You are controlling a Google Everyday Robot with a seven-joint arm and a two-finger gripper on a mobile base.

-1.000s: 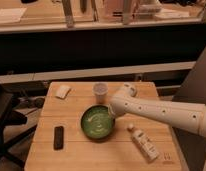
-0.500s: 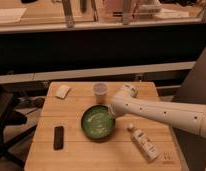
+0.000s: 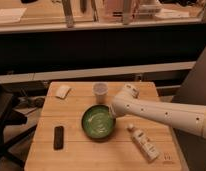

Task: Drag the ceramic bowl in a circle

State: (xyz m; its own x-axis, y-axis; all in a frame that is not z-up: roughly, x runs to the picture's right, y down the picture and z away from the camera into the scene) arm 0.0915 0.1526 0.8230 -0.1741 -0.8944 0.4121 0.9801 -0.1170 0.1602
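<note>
hardly any shift: claw (image 3: pixel 112 112) at the bowl (image 3: pixel 97 123) rim

bowl and claw sit where they were half a second ago. the claw meets the green bowl's upper right rim in view; clamped or apart, cannot tell. the bowl lies mid-table (image 3: pixel 86 156), cup (image 3: pixel 100 92) just behind, bottle (image 3: pixel 144 144) beside.

The wooden table (image 3: pixel 78 156) bears a green bowl (image 3: pixel 97 123), with a cup (image 3: pixel 100 92) just behind it, a pale pad (image 3: pixel 62 91) behind-left, a black bar (image 3: pixel 58 137) front-left, a bottle (image 3: pixel 144 143) lying front-right, and the gripper (image 3: pixel 112 111) at its right rim.
</note>
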